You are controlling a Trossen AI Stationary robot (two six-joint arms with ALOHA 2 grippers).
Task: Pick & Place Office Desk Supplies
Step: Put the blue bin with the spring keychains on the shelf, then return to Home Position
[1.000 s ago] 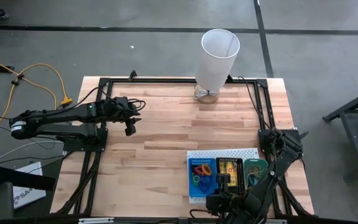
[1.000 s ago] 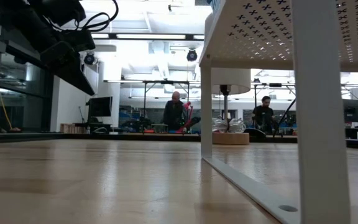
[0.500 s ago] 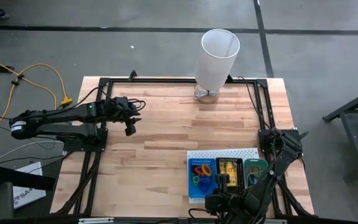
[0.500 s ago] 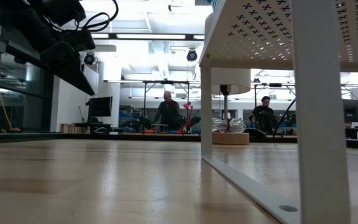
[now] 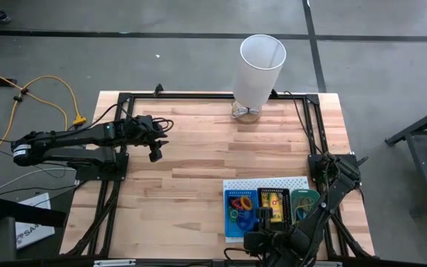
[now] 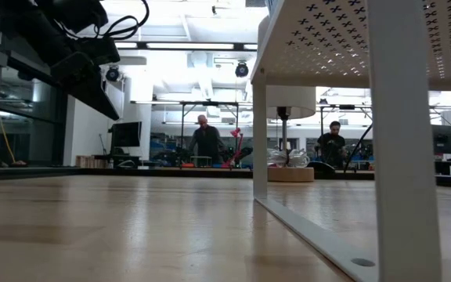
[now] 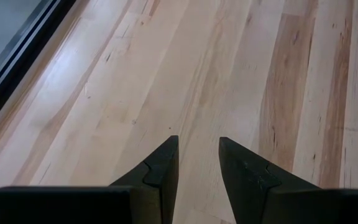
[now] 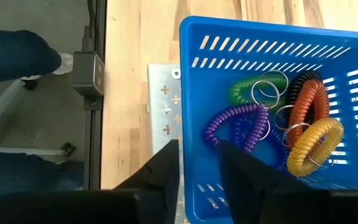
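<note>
While arms unmoved, right end effector [image 8: 197, 165] opened over blue basket [image 8: 278, 106].

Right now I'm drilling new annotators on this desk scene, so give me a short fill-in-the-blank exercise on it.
1. The coiled key rings lie in a basket coloured ____.
2. The white lamp stands at the table's ____ edge.
3. The left gripper hangs over bare ____.
4. The right gripper is over the basket's ____.

Missing words: blue; far; wood; rim
</note>
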